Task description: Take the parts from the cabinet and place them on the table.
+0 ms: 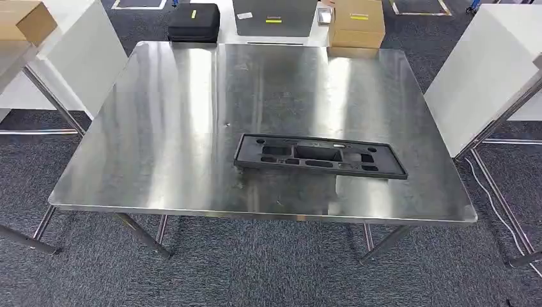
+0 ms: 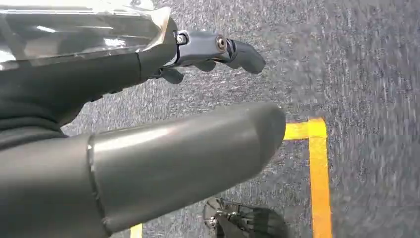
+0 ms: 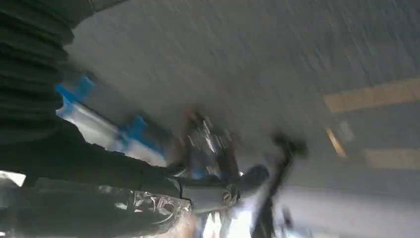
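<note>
Nearest is grey carpet (image 1: 255, 275), running under the steel worktop (image 1: 160, 128). On the worktop lies one black plastic part (image 1: 318, 156) — long, flat, with cut-outs — a little toward four o'clock from the middle and close to the near edge, its length running roughly three to nine o'clock. Nothing touches it.

The left hand (image 2: 163, 158) hangs over the carpet beside yellow floor tape (image 2: 319, 173); its thick thumb and darker fingers (image 2: 237, 52) stand apart with nothing between them. The right hand (image 3: 218, 191) is caught in a blurred picture — I cannot tell whether its fingers are spread or closed, or whether they hold anything.

Beyond the worktop's far edge, at about eleven o'clock, sits a black case (image 1: 193, 22); at twelve a grey panel with a yellow label (image 1: 275, 16); at one o'clock a stack of cardboard boxes (image 1: 356, 25). White tables (image 1: 492, 70) flank the worktop at three and nine o'clock.
</note>
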{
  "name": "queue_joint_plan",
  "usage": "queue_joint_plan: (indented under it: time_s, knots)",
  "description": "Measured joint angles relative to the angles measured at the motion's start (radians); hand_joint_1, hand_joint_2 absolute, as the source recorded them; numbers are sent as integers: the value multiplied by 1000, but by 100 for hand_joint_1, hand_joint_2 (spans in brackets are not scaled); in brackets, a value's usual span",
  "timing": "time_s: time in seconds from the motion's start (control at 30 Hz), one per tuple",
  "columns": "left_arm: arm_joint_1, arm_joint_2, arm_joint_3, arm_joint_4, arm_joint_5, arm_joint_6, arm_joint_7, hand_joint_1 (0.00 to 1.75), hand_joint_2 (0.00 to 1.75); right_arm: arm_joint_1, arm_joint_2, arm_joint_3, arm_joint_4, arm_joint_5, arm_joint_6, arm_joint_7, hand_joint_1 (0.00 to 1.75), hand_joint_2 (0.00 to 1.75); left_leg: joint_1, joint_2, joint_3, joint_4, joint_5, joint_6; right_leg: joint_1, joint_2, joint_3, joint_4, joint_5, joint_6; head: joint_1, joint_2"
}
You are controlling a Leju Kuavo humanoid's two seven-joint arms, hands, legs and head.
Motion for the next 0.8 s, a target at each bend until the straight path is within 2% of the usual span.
queue_joint_plan:
  time_s: [0.03,0.07,0.1,0.13,0.17,0.2,0.23,0.27,0.3,0.33,0.37,0.4,0.47,0.5,0.53,0.57,0.6,0.63,0.67,0.7,0.73,0.8]
  knots:
    - [-5,0,-17,0,-11,-14,8,0,0,-3,1,-2,74,-25,0,-3,0,175,-1,2,7,-7,4,2,-3,-2,-9,30,-18,-1,2,0]
    - [-11,0,-29,0,-13,-28,15,0,0,-6,4,-2,127,-54,0,-16,0,175,-1,4,6,-8,6,6,-5,-2,-40,93,-53,-7,5,0]
    - [-17,0,-36,0,-12,-41,21,0,0,-8,4,-2,177,-63,9,-17,0,175,-1,6,4,-8,6,5,-9,-2,-83,181,-92,-11,5,0]
    - [-20,0,-38,0,-9,-46,22,0,0,-8,4,1,214,-56,24,-10,0,175,-2,9,2,-7,7,5,-15,-2,-119,255,-119,-11,4,0]
    - [-22,1,-39,0,-3,-47,22,0,0,-8,2,6,246,-46,38,0,0,175,-1,10,0,-6,8,3,-18,-2,-145,314,-136,-4,5,0]
    - [-22,3,-39,0,3,-51,21,0,0,-8,1,10,279,-35,52,9,0,175,1,11,-1,-6,10,0,-24,-3,-144,319,-130,7,5,0]
    - [-22,4,-39,0,9,-51,18,0,0,-7,0,12,297,-31,57,12,0,175,3,11,-2,-5,11,-4,-29,-4,-124,283,-112,20,4,0]
    - [-22,7,-39,0,11,-51,16,0,0,-8,0,17,317,-26,58,13,0,175,8,11,-5,-1,12,-11,-37,-5,-73,187,-73,40,4,0]
    - [-23,8,-39,0,12,-51,13,0,0,-9,-1,22,334,-24,62,13,0,175,12,11,-9,7,10,-19,-45,-6,-20,92,-41,56,5,0]
    - [-24,12,-39,-1,12,-51,11,0,0,-12,-1,26,352,-23,63,13,0,175,10,10,-17,21,6,-30,-54,-9,20,16,-30,62,12,0]
    - [-24,13,-39,-1,12,-50,10,0,0,-14,-2,27,363,-23,66,13,0,175,6,8,-19,28,2,-40,-37,-1,8,21,-21,46,13,0]
    - [-24,14,-39,-1,12,-48,7,0,0,-14,-3,30,373,-21,67,13,0,175,6,8,-19,27,5,-47,-40,-1,7,25,-17,31,4,0]
    - [-23,15,-39,-1,20,-43,2,0,0,-13,-7,34,389,-10,79,12,0,175,12,6,-20,24,15,-61,-33,-1,6,30,-11,18,4,0]
    - [-20,17,-37,-1,24,-41,-2,0,0,-13,-8,37,395,-5,86,9,0,175,17,5,-26,29,14,-67,-45,-4,-4,27,-2,4,4,0]
    - [-19,18,-35,-1,27,-39,-6,0,0,-14,-9,42,400,0,89,7,0,175,19,9,-36,48,-18,-71,-44,-7,-1,27,4,-7,3,0]
    - [-19,18,-35,-1,28,-38,-8,0,0,-14,-10,47,403,1,91,6,0,175,20,14,-54,99,-70,-75,-41,-8,-9,27,10,-16,-1,0]
    - [-19,18,-34,-1,28,-36,-11,0,0,-13,-11,52,407,2,92,6,0,175,20,15,-82,177,-125,-80,-38,-12,-18,28,16,-24,-5,0]
    - [-19,18,-33,-1,29,-36,-14,0,0,-12,-12,55,411,3,92,6,0,175,20,16,-109,255,-166,-82,-35,-14,-27,29,22,-27,-4,0]
    - [-18,19,-31,0,30,-36,-16,0,0,-12,-12,56,414,5,92,7,0,175,20,16,-126,314,-192,-83,-32,-16,-37,29,28,-27,-5,0]
    - [-16,18,-29,0,32,-36,-17,0,0,-12,-13,57,416,11,92,10,0,0,20,16,-121,330,-193,-81,-30,-17,-47,30,35,-27,-4,0]
    - [-14,19,-28,0,33,-37,-18,0,0,-12,-14,59,418,15,92,11,0,0,20,17,-93,299,-176,-78,-29,-17,-55,31,40,-25,-5,0]
    - [-13,20,-24,0,41,-39,-20,0,0,-12,-15,66,422,19,93,13,0,0,20,19,25,125,-111,-67,-28,-16,-68,32,52,-21,-5,0]
